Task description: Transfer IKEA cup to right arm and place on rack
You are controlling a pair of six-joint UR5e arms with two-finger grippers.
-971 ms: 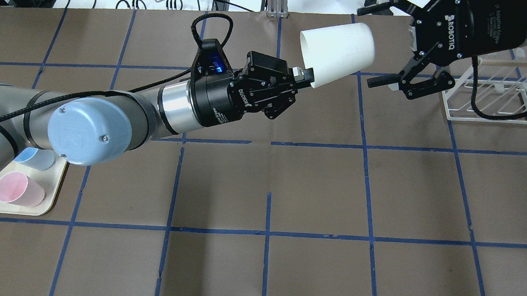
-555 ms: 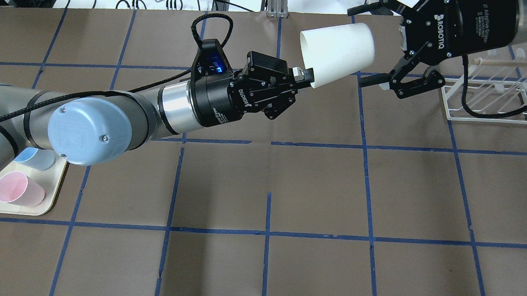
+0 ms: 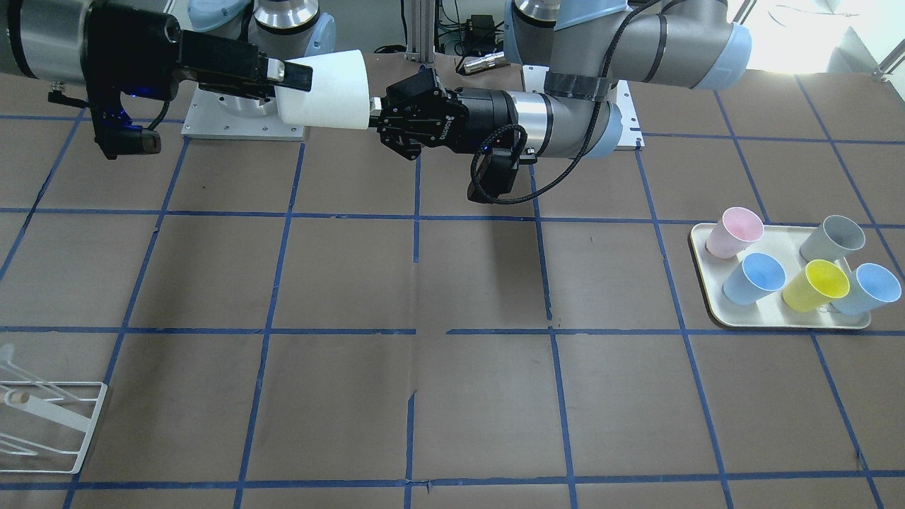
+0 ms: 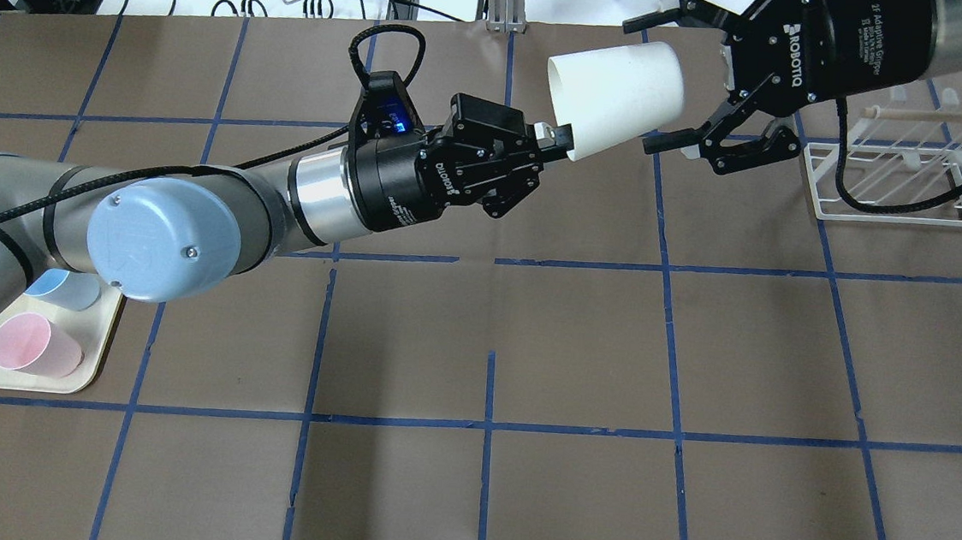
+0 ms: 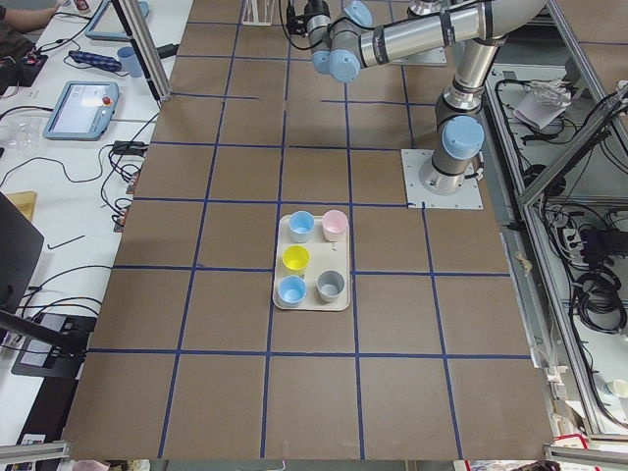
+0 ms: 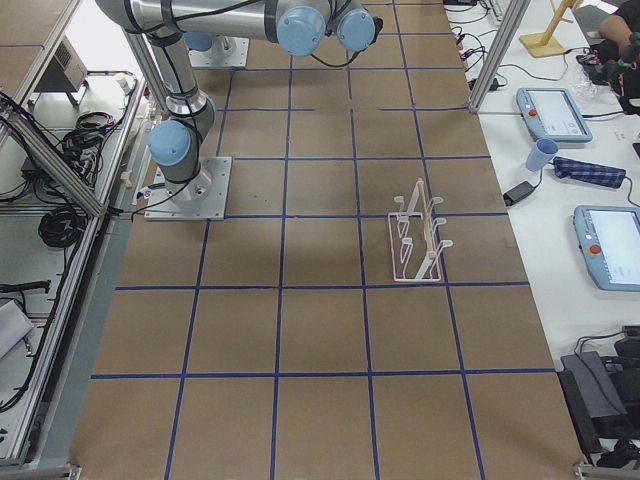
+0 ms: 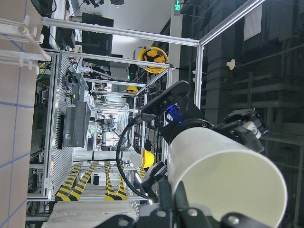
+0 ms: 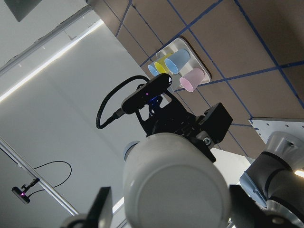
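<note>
While the left claw (image 4: pixel 562 139) pinches the cup (image 4: pixel 601 103) by its rim, the base points sideways into the right claw (image 4: pixel 641 85) — spread wide, straddling it

Soft, even light from above fills the fixed views. The brown paper table top (image 3: pixel 452 410) carries only faint, blurred shadows under the arms. The pale cream-white plastic tumbler (image 4: pixel 620 88) looks almost washed out in the overhead view. Glare burns the front view's top right corner, perhaps from a window. The left wrist view is dim behind, and the right wrist view shows a bright ceiling strip (image 8: pixel 52 59).
</note>
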